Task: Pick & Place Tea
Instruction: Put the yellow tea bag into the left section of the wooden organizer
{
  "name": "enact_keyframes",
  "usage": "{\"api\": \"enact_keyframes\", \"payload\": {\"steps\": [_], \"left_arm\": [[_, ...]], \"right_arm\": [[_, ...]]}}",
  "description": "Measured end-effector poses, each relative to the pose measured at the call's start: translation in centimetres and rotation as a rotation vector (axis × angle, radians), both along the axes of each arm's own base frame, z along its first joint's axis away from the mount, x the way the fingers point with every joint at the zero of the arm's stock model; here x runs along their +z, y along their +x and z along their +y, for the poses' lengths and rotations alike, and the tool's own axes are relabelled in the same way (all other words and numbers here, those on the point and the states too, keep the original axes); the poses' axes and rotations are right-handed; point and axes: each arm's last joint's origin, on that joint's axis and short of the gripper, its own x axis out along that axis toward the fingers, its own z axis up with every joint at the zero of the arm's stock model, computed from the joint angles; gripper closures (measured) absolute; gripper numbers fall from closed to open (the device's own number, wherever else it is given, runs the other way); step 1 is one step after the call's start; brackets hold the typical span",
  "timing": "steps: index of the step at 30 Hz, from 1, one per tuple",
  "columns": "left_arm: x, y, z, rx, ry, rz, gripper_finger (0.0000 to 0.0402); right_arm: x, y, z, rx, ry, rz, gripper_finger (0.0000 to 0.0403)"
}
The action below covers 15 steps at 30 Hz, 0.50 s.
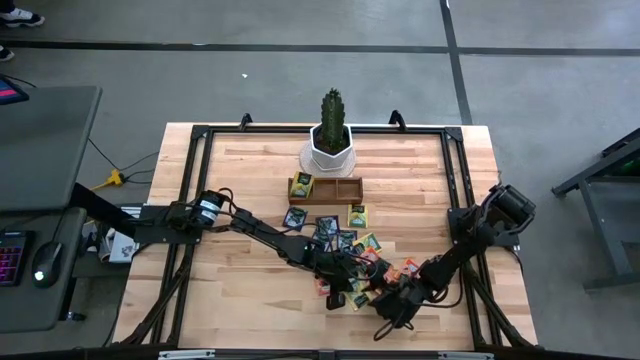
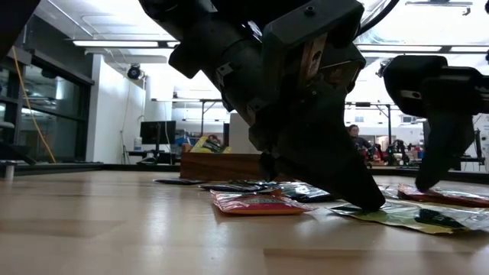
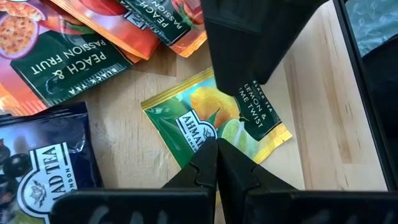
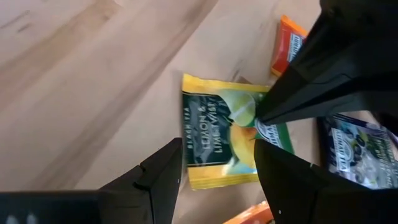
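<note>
While both hands meet over one yellow sachet
Left hand presses it clenched; right hand straddles it, released, on the desk.

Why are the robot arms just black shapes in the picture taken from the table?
In the low view, bright ceiling lights behind turn the left gripper into a silhouette. In the left wrist view, the yellow-green sachet is lit evenly, its lettering sharp. In the right wrist view, the near fingers look soft.

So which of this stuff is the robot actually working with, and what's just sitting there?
Part of the job:
- scattered tea sachets
- lemon-lime sachet, left gripper fingers shut on it
- right gripper, fingers open beside it
- wooden tray

Just lying about:
- potted cactus
</note>
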Motion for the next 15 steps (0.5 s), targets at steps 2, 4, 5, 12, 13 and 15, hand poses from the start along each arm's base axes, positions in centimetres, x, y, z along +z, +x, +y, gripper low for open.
{"api": "enact_keyframes", "payload": {"steps": [2, 4, 5, 12, 13, 15], "left_arm": [[0.0, 0.0, -0.01, -0.002, -0.002, 0.0, 0.0402], [0.0, 0.0, -0.01, -0.005, -0.001, 0.0, 0.0402], [0.0, 0.0, -0.01, -0.005, -0.001, 0.0, 0.0402], [0.01, -0.01, -0.03, -0.015, 0.0, -0.002, 0.0402], [0.01, -0.01, -0.03, -0.015, 0.0, -0.003, 0.0402], [0.01, -0.01, -0.03, -0.016, 0.0, -0.003, 0.0402]], "right_arm": [[-0.04, 0.13, -0.23, -0.004, -0.004, 0.006, 0.0206], [-0.05, 0.26, -0.47, -0.013, -0.008, 0.009, 0.0206], [-0.05, 0.34, -0.61, -0.017, -0.009, 0.012, 0.0206], [-0.08, 0.54, -0.89, -0.037, 0.014, 0.022, 0.0206], [-0.08, 0.53, -0.9, -0.044, 0.026, 0.026, 0.0208], [-0.1, 0.52, -0.91, -0.062, 0.052, 0.035, 0.0216]]}}
